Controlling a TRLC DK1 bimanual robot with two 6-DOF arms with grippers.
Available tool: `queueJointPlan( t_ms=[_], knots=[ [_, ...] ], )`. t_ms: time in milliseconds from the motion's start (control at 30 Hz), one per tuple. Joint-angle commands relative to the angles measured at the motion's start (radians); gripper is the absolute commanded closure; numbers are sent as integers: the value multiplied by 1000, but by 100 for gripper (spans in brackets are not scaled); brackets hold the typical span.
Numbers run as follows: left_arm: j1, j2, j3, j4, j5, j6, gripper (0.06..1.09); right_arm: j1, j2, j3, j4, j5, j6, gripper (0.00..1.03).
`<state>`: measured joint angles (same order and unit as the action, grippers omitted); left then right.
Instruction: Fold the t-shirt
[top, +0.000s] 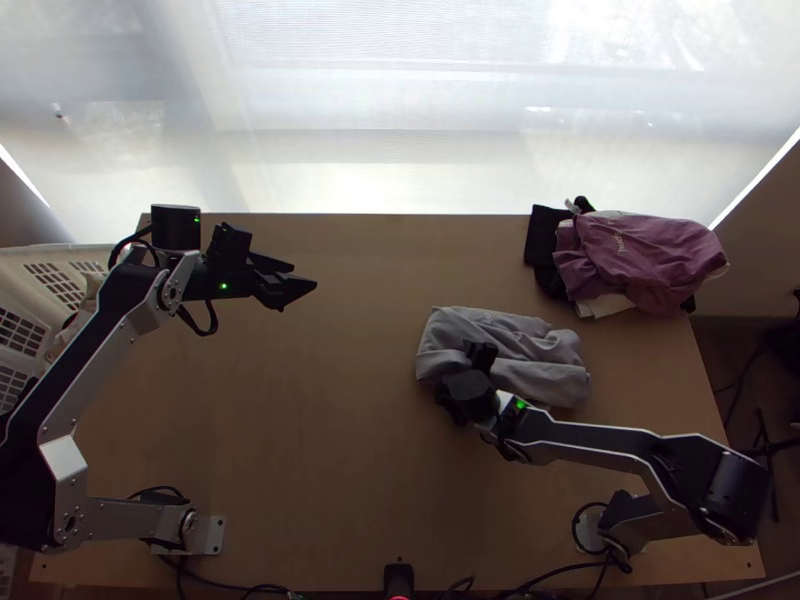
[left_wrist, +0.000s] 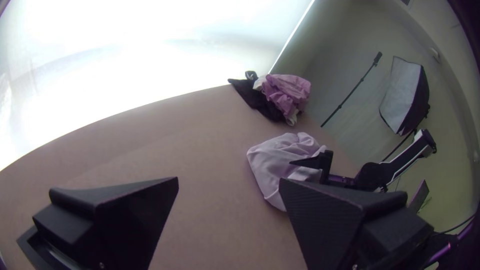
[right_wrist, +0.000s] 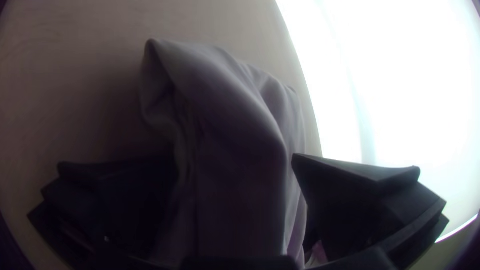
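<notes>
In the top view the grey t-shirt (top: 510, 350) lies as a compact folded bundle, right of the table's middle. My right gripper (top: 466, 385) is over its near left part, partly hiding it. In the right wrist view my right gripper (right_wrist: 235, 167) stands open, one finger on each side of the folded cloth (right_wrist: 225, 115). My left gripper (top: 300, 280) is above the table's far left part, away from the cloth. The left wrist view shows my left gripper (left_wrist: 228, 185) open with nothing between its fingers, and the t-shirt (left_wrist: 275, 160) beyond.
A pile of purple (top: 640, 255), black and white clothes lies at the table's far right corner. A white basket (top: 55, 285) stands at the left edge beside the left arm. Bare wooden table (top: 330, 430) stretches between the arms.
</notes>
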<state>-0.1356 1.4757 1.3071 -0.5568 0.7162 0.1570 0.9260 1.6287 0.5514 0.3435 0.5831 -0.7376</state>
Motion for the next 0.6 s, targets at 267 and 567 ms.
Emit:
queueJointPlan(
  t_ms=[267, 567],
  knots=[
    [-4, 3, -8, 23, 0, -2, 11, -72, 169, 101, 66, 18, -9, 26],
    [16, 6, -3, 28, 0, -19, 11, -75, 174, 157, 126, 23, -55, 100]
  ],
)
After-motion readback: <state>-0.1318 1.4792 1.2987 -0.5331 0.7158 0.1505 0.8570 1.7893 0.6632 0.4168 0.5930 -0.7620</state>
